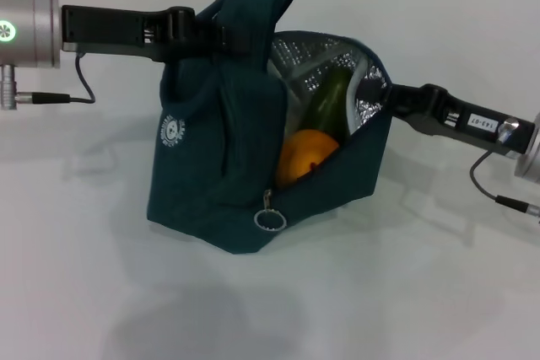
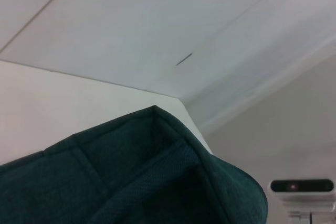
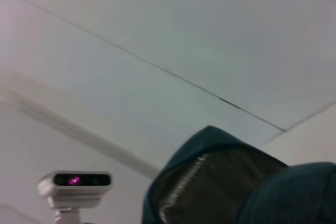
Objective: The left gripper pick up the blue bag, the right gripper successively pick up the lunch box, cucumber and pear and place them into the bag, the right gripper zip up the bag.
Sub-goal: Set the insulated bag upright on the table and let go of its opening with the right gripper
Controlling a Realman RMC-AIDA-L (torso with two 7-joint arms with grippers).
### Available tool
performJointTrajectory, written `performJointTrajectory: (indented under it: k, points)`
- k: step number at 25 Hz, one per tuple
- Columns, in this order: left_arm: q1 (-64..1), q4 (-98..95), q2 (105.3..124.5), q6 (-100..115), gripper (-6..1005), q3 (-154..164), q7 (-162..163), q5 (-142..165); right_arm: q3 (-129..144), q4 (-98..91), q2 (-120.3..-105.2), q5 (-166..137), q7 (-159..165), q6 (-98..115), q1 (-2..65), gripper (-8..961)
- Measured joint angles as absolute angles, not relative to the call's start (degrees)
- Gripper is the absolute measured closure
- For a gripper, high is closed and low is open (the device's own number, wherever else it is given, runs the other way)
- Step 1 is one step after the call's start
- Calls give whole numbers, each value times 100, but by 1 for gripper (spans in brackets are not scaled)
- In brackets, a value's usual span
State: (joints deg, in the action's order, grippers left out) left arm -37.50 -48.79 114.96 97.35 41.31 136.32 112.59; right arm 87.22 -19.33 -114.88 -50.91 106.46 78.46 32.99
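Note:
The blue bag stands on the white table with its top open and its silver lining showing. My left gripper is shut on the bag's handle and holds it up. Inside the bag I see a green cucumber and an orange-yellow round fruit, the pear. The lunch box is hidden. The zipper's ring pull hangs at the low front end of the opening. My right gripper is at the bag's right rim, one tip showing inside the bag. The bag's fabric fills the lower left wrist view and the right wrist view.
The white table spreads around the bag. A cable hangs from my right arm. Both wrist views look up at the ceiling; the head camera shows in the left wrist view and the right wrist view.

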Motion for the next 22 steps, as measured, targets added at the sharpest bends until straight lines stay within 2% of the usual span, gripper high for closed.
performJointTrajectory:
  k: [1, 6, 13, 22]
  points:
    - [-3750, -4880, 11496, 9775, 960, 4131, 13639, 11257, 8697, -1982, -11478, -5081, 10565, 7903, 3277, 906]
    - [-3754, -4881, 11500, 10056, 960, 4131, 13702, 11145, 8435, -2136, -11351, -5097, 10200, 8427, 3215, 934]
    - [-3827, -4786, 11664, 10333, 960, 4157, 13800, 11022, 8035, -2158, -11182, -5099, 9917, 9335, 3026, 927]
    - [-3911, -4213, 11820, 10133, 959, 4508, 13608, 11017, 7982, -2156, -11067, -5102, 9730, 9506, 2702, 918]
